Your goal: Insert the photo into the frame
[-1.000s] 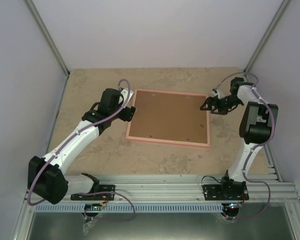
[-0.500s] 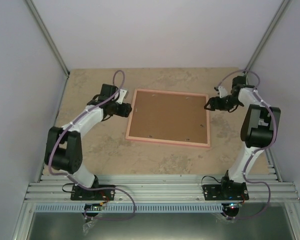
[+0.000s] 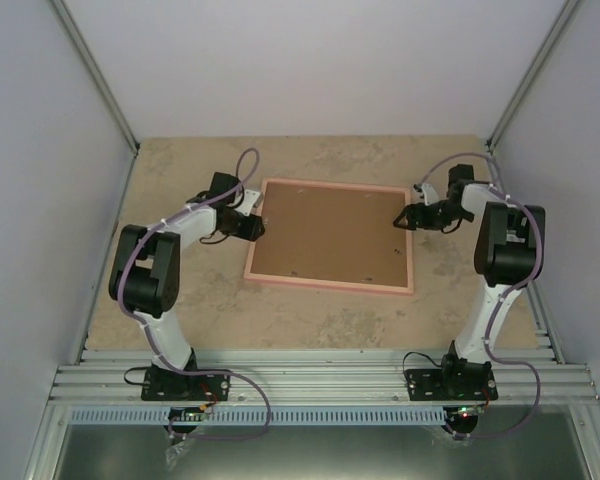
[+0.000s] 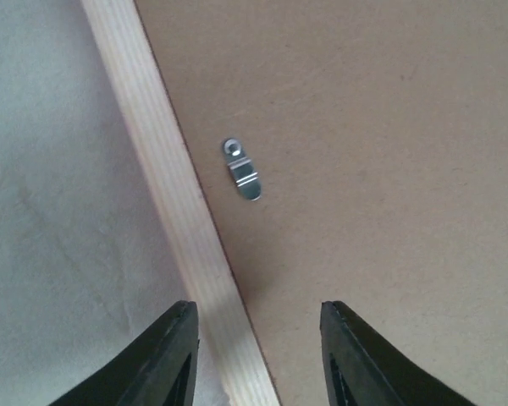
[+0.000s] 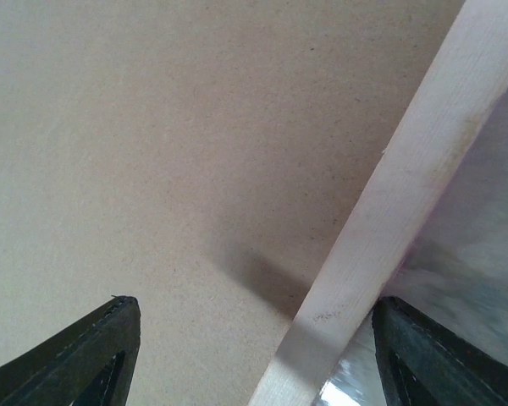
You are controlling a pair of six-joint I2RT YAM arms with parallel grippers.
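Top view: frame [image 3: 330, 285] is lying back-up and flat on the table [image 3: 330, 325], roughly centred between my two arms, with its brown backing board [image 3: 330, 235] facing the camera. I'm holding my left gripper [image 3: 255, 227] at the frame's left edge about midway along, and my right gripper [image 3: 404, 218] at the right edge, toward the far end. Both are sitting low over the edges; jaw gap is too small to judge from here. Left wrist view: the frame [image 4: 165, 169] is showing as a pale strip running diagonally, with table [image 4: 51, 169] on one side and backing board [image 4: 389, 169] on the other. A small metal clip [image 4: 243, 169] is sitting on the board just beside the strip. The left gripper [image 4: 258, 311] is standing with jaws apart, straddling the strip: one of its fingers [image 4: 171, 359] is right next to the strip on the table side, the other is over the board, not pinching anything. Right wrist view: the frame [image 5: 394, 186] is crossing diagonally, backing board [image 5: 152, 127] filling most of the shot, table [image 5: 483, 254] in the corner. The right gripper [image 5: 254, 304] is standing wide apart, one finger over the board and the other on the table side of the strip, gripping nothing. Can't tell whether either finger is touching.
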